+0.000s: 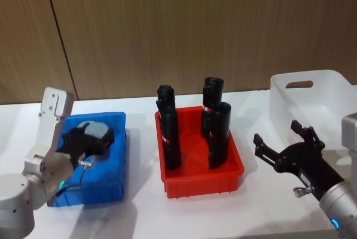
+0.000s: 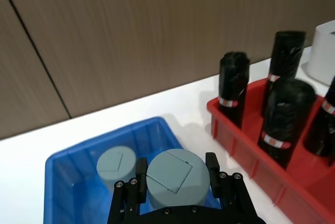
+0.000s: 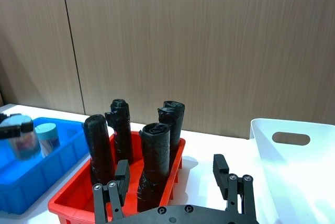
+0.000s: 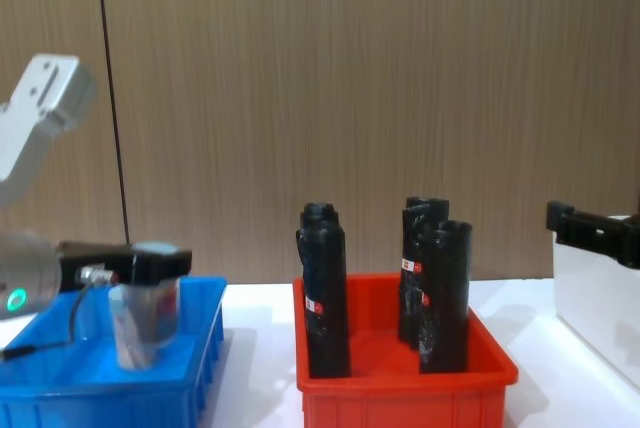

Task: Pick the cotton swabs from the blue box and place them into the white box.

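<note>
My left gripper [image 1: 92, 138] is shut on a cotton swab jar [image 2: 175, 177], its fingers [image 2: 141, 169] on either side of the grey-blue lid. The jar [image 4: 140, 326] hangs upright inside the blue box [image 1: 111, 186], with its base below the rim. A second swab jar [image 2: 116, 165] stands in the blue box [image 2: 63, 166] just beside it. My right gripper [image 1: 277, 133] is open and holds nothing. It hovers over the table between the red bin and the white box [image 1: 312, 82]. The white box [image 3: 293, 182] stands at the far right.
A red bin [image 1: 201, 180] stands between the two boxes and holds several tall black tubes [image 1: 169, 133] that rise well above its rim. A wooden wall runs behind the table. Bare white tabletop lies in front of the bins.
</note>
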Controlling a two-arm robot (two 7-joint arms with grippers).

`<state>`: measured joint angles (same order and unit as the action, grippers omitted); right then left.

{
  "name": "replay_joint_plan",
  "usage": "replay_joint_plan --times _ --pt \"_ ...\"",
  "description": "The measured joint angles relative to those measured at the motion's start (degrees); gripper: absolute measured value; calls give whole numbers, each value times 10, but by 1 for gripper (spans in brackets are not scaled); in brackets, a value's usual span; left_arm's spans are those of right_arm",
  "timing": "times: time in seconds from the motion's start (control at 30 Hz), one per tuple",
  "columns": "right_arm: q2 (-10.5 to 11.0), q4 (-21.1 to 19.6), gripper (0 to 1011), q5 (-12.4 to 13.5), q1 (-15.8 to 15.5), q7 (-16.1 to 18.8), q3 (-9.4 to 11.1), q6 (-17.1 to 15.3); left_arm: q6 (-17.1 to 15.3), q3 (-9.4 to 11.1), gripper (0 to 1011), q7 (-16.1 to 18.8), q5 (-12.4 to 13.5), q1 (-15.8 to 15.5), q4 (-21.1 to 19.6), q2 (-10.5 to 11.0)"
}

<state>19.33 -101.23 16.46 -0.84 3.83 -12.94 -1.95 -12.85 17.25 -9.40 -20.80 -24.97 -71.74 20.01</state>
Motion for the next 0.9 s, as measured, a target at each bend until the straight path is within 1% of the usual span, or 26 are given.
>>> replay_joint_plan --times 0.1,0.13,0.2,0.23,0.4,0.43,0.53,0.57,0.67,0.77,0.9 --pt "0 0 1002 0 0 0 0 0 -1 0 671 -10 6 3 -30 3" --pt "0 0 1002 0 0 0 0 0 -1 0 672 -10 6 3 -30 3" --pt "0 0 1002 0 0 0 0 0 -1 0 671 -17 7 4 -44 4" --pt "0 0 1002 0 0 0 0 0 -2 0 672 -23 7 5 -54 5" --pt "0 0 1002 0 0 0 0 0 -5 2 672 -48 6 3 -76 3" --pt "0 0 1002 0 0 0 0 0 -5 2 671 -48 6 3 -76 3" --pt "0 0 1002 0 0 0 0 0 -8 5 671 -66 3 -2 -85 0" --pt "0 0 1002 0 0 0 0 0 -10 6 671 -76 1 -4 -87 -2" --pt "0 0 1002 0 0 0 0 0 -13 8 671 -90 -1 -9 -91 -5" --pt "0 0 1002 0 0 0 0 0 -20 11 672 -115 -5 -19 -92 -11" --pt "0 0 1002 0 0 0 0 0 -25 15 671 -136 -7 -27 -92 -17"
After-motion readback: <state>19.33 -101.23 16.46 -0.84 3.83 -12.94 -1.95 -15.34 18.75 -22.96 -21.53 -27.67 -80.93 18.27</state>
